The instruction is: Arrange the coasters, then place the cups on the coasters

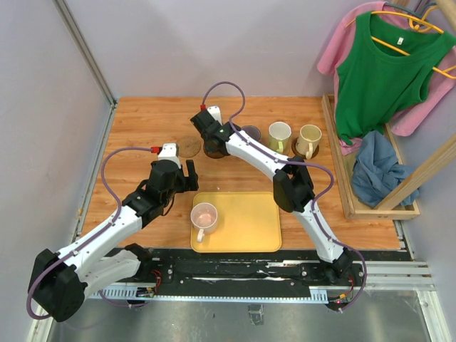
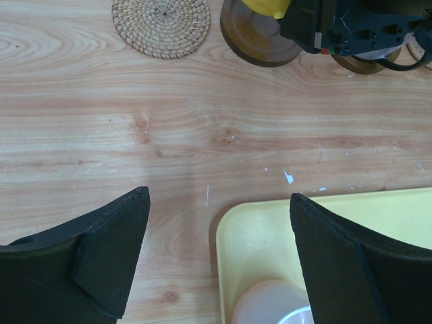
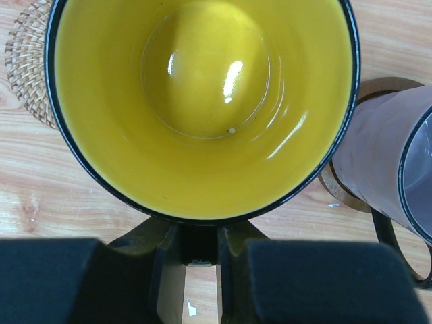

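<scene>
Right claw (image 3: 199, 251) clamps glossy yellow ceramic mug (image 3: 202, 101) over dark brown round coaster (image 2: 260, 44) near far edge of desk (image 1: 142, 121) for set-down; left claw (image 2: 219, 202) released.

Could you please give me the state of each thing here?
Yellow cup: upright, gripped
Pink cup: upright, empty, on yellow tray
Grey-purple cup: upright, on coaster
Green-white cup: upright, on coaster
Cream cup: upright, on coaster
Woven coaster: bare
Left claw: open, empty
Right claw: shut on yellow cup

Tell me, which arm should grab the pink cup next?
Left. The left gripper is open and close to the pink cup on the yellow tray; the right gripper is busy holding the yellow cup.
</scene>
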You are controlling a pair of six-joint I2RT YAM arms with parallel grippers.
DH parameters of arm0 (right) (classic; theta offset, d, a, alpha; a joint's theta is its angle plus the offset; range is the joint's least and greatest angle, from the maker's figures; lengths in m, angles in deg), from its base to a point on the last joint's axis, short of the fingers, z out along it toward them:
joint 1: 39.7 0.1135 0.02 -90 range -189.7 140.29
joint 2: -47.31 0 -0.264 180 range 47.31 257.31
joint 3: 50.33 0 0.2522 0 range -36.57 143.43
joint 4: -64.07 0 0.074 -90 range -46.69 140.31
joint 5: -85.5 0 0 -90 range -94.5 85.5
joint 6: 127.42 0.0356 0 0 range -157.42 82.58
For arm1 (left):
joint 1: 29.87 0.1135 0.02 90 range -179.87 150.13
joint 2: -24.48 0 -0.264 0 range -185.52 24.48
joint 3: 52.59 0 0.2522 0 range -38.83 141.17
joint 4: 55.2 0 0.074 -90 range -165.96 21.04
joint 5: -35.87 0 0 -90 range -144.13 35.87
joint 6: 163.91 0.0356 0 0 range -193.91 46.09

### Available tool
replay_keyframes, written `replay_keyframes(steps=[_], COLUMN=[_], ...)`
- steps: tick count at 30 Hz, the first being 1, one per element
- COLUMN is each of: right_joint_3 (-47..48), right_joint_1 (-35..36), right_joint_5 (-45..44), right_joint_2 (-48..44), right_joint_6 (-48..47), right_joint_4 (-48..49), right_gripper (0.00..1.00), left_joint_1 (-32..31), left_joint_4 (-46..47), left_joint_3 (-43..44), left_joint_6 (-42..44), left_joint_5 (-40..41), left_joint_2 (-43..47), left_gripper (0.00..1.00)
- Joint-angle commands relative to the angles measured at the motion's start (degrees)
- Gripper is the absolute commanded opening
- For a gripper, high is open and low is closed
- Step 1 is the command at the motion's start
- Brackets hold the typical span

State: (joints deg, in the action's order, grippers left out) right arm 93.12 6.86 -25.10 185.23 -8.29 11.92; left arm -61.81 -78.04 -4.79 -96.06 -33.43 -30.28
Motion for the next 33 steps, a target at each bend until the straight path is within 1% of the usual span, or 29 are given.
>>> replay_keyframes(steps=[1, 18, 27, 28, 30, 33], right_joint_3=[-0.7, -2.1, -5.6, -6.0, -6.6, -7.7], right_joint_1=[-1.8, -2.9, -2.5, -2.4, -2.3, -1.8], right_joint_5=[-0.3, 3.1, 5.1, 5.2, 5.3, 4.9], right_joint_2=[0.6, 1.9, 0.5, 0.2, -0.3, -1.4], right_joint_6=[1.9, 3.2, 3.9, 3.9, 3.6, 3.3], right_joint_4=[2.5, 2.7, 3.2, 3.3, 3.5, 3.6], right_gripper=[0.01, 0.01, 0.01, 0.02, 0.10, 0.18], left_joint_1=[0.5, 1.0, 1.0, 1.0, 1.0, 1.1], left_joint_4=[1.9, 2.2, 2.5, 2.6, 2.6, 2.6], left_joint_3=[-0.2, -0.8, -0.8, -0.8, -0.8, -0.7], left_joint_6=[-0.2, -0.3, -0.8, -0.8, -0.9, -0.9], left_joint_5=[0.0, -0.5, -1.0, -1.1, -1.3, -1.4], left_joint_2=[-0.1, -0.6, -0.9, -1.0, -1.0, -1.0], left_gripper=[0.88, 0.88, 0.88, 0.88, 0.89, 0.88])
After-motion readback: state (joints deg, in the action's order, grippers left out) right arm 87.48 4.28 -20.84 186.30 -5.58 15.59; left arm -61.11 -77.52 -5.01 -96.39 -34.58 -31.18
